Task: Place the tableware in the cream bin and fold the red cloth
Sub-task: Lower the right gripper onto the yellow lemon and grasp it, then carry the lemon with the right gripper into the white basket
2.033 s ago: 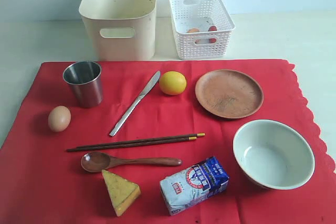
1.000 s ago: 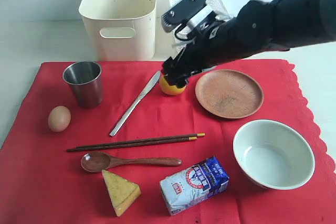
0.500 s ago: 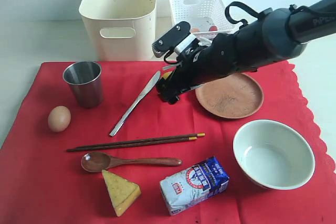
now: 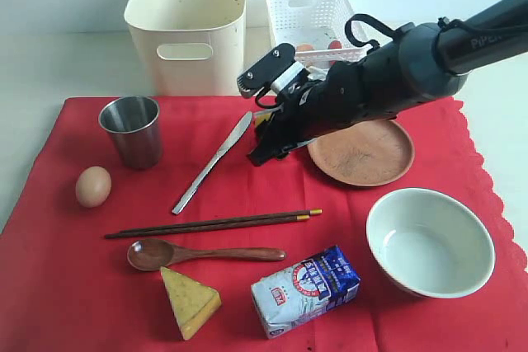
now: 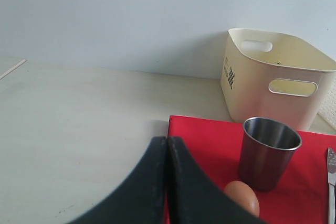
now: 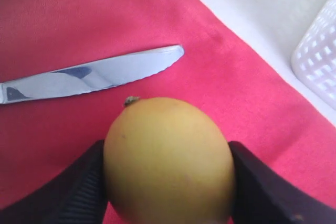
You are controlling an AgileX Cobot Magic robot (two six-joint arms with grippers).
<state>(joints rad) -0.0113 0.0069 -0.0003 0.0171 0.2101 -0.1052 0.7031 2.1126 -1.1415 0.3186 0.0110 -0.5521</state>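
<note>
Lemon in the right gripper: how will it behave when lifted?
The lemon looks firm and smooth-skinned, so it probably holds shape but might slip between the two fingers. Being rounded, it would likely roll on the red cloth if dropped.

Pale blue-grey wall (image 5: 105, 14) behind; matte off-white tabletop (image 5: 79, 124); soft, even light, faint shadows.

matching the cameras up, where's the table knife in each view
Exterior view: table knife lies diagonally on the red cloth, right of the steel cup.
Left wrist view: table knife is only a sliver, cut off at the frame edge past the steel cup.
Right wrist view: its blade lies just beyond the gripped lemon.
Shared landmark: the red cloth under it.
</note>
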